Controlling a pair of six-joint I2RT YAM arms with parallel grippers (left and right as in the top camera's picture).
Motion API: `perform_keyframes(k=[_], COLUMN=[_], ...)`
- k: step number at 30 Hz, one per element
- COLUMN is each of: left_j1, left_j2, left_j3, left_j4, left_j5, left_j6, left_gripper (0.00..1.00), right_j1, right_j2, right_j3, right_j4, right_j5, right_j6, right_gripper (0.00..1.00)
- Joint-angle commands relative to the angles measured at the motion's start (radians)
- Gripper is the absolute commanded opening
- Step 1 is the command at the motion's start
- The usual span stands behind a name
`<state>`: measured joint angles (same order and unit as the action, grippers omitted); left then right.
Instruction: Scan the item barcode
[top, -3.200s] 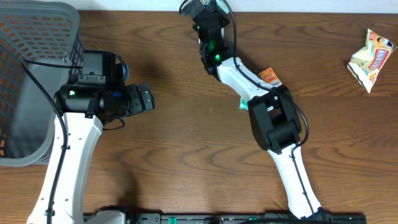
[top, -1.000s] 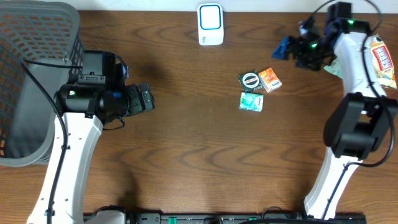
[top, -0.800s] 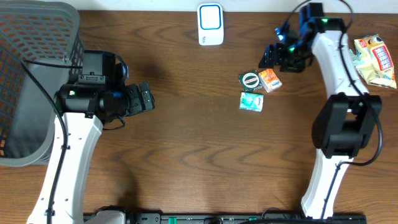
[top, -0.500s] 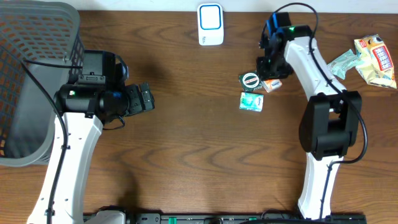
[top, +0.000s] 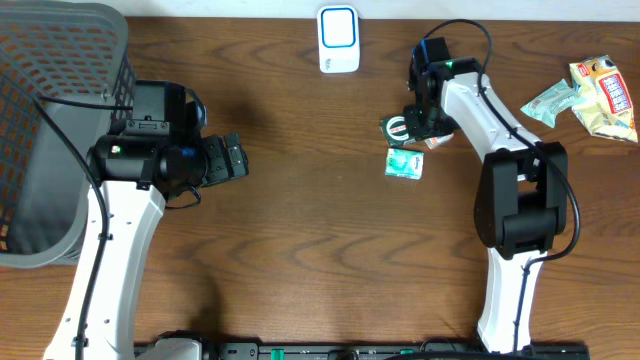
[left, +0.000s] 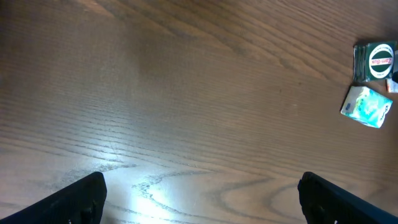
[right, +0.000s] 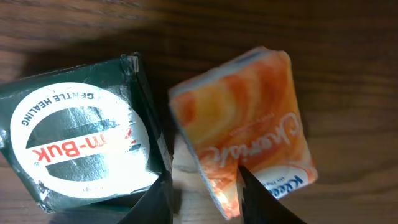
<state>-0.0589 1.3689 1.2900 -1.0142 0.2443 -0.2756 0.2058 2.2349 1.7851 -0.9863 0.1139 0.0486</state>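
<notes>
The right hand (right: 202, 180) is down over the little cluster of goods in the middle-right of the tabletop (top: 300, 250), and its two dark fingers (right: 152, 205) stand narrowed rather than wide. One finger overlaps the corner of a dark green box (right: 81, 137) with a round silver label; the other lies across the lower edge of the orange packet (right: 249, 118). The packet's near corner sits in the gap between them, but I can't tell from here whether they are actually pinching it or just poised around it. The orange packet lies flat on the wood, just beside the green box, with a thin strip of bare wood between the two. A teal packet (top: 404, 163) lies near them, a little toward the robot. The white and blue scanner (top: 338, 38) stands at the far edge, well apart from the packet and to its left. Over on the right lie a crinkled snack bag (top: 603, 95) and a pale green wrapper (top: 548, 101), touching each other. The left hand (top: 232, 160) hangs over bare wood with its fingers spread wide apart, holding nothing, next to a grey mesh basket (top: 60, 40) in the far left corner.
</notes>
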Motion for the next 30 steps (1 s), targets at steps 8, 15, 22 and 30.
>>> perform_keyframes(k=[8,15,22,30], left_j1=[0.005,0.005,0.005,0.005], left_j2=[0.000,0.000,0.000,0.000], left_j3=[0.003,0.003,0.003,0.003], left_j4=[-0.002,-0.002,-0.002,-0.002], left_j5=[-0.006,-0.006,-0.006,-0.006], left_j6=[0.010,0.010,0.010,0.010], left_gripper=[0.98,0.98,0.98,0.97], right_j1=[0.010,0.021,-0.006,-0.111], right_j2=[0.010,-0.001,-0.117,-0.186], right_j3=[-0.164,-0.153,-0.060,-0.077], right_j4=[0.190,0.141,0.027,0.012], right_j5=[0.112,0.001,-0.414,-0.854], right_j6=[0.003,0.003,-0.059,-0.065], right_gripper=[0.15,0.01,0.01,0.01])
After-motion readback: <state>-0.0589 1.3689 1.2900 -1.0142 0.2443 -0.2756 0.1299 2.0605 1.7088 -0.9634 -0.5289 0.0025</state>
